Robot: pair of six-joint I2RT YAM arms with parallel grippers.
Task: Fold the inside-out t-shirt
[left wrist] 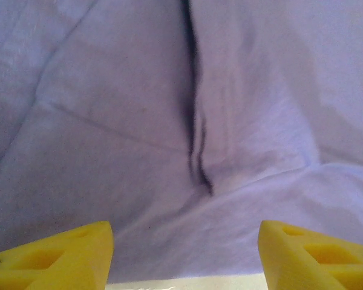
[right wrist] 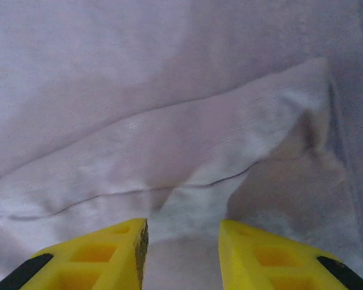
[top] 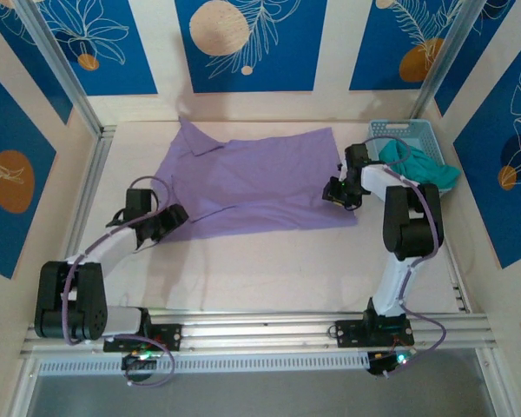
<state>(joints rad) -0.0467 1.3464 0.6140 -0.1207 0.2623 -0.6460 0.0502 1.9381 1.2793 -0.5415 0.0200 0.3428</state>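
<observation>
The shirt (top: 252, 178) is lying spread out on the table (top: 278, 269), near the middle and a bit toward the back. One corner is poking up at the back left. A fold line is running across its near half.

The left gripper (top: 169, 217) is sitting at the shirt's near left corner. Its jaws are standing wide apart and holding nothing. In the left wrist view, the cloth is lying just ahead of the gripper (left wrist: 184, 241), and a dark crease is running down it.

The right gripper (top: 339, 193) is sitting at the shirt's right edge. Its jaws are standing apart too, but not as wide, and they are gripping nothing. In the right wrist view, layers of cloth are lying under the gripper (right wrist: 183, 241).

I think both grippers are getting ready for a new grab. To do it well, each one should be going low, sliding one finger under the edge and pinching all the layers. Both should be lifting together, keeping the cloth tight so no bumps are forming.

A basket (top: 398, 130) with a green cloth (top: 421, 167) is sitting behind the right arm. The arm should be keeping away from it.
</observation>
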